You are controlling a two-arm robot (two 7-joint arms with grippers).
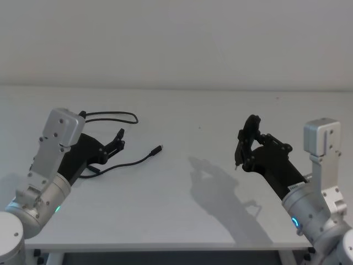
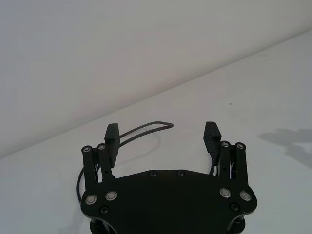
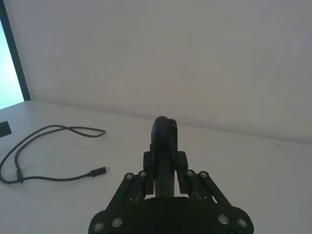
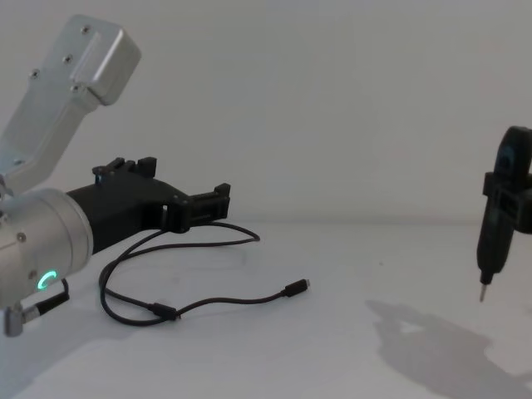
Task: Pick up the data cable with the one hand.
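Hovering over the left part of the white table [image 1: 193, 215], my left gripper [image 1: 118, 139] has its two fingers [image 2: 212, 134] spread wide apart, and nothing is held between them. The data cable [image 1: 135, 162] lies loose on the table beneath and around that gripper. It does not touch the fingers as far as the chest view shows: there the fingertips sit clear above the cable's far strand, with open air under them. Seen from my head, the cable makes a long narrow loop behind the gripper, its rounded bend pointing toward the table's middle. A second run comes out from under my wrist on the near side and ends in a small plug [image 1: 158, 148] with a metal tip, lying beyond and to the right of the fingertips. From my left wrist, the far loop shows ahead of the open jaws, starting behind one finger and curving across the gap between the two; it lies on the table past the pads, not inside them. The cable's other end I cannot make out for certain. My right gripper [image 1: 249, 137] is well apart on the right side, raised above the table, its fingers closed around a slim black pen-shaped tool [image 4: 487, 241] that hangs tip down.
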